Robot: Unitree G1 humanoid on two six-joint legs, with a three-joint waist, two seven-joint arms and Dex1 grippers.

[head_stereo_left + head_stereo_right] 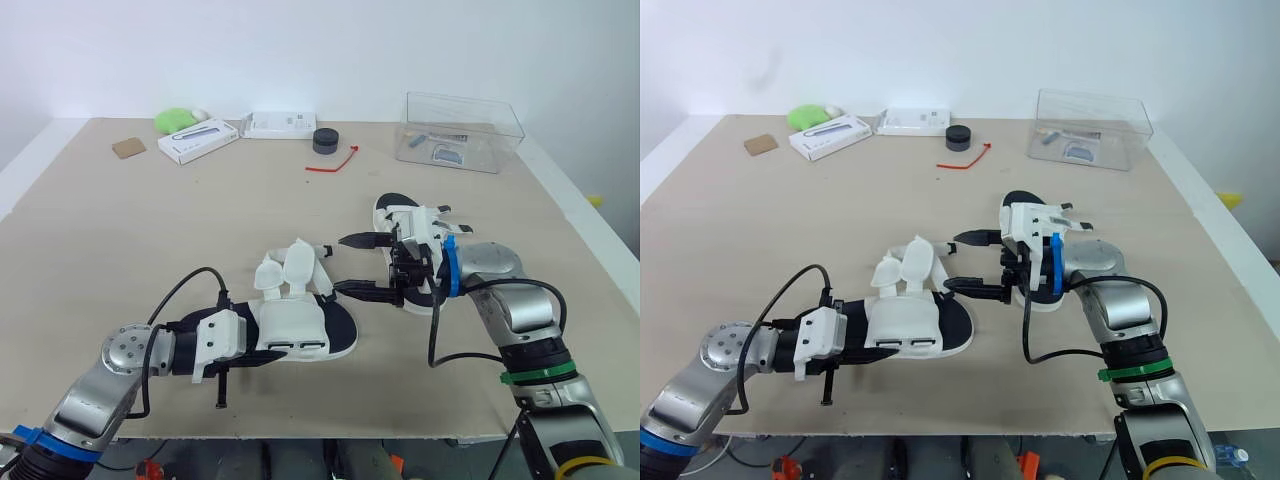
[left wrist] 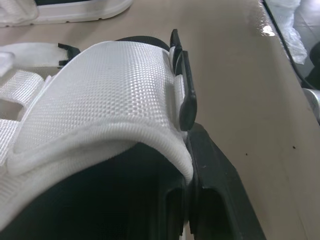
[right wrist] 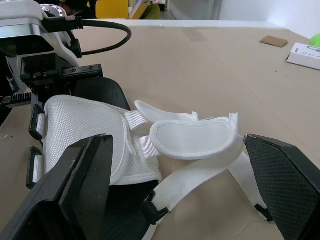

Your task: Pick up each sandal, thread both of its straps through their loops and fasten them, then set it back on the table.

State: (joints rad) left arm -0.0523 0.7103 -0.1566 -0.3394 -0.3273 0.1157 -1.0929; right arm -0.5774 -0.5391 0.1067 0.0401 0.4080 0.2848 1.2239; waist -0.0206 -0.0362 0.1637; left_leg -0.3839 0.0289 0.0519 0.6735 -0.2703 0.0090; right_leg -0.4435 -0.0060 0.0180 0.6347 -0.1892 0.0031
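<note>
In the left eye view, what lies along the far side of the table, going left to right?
brown square pad → flat white box → second white box → black round puck → clear plastic box

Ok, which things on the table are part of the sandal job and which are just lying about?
Job: near sandal, far sandal.

Lying about: clear plastic box, red tie, black puck, flat white box, second white box, green lump, cardboard scrap.
</note>
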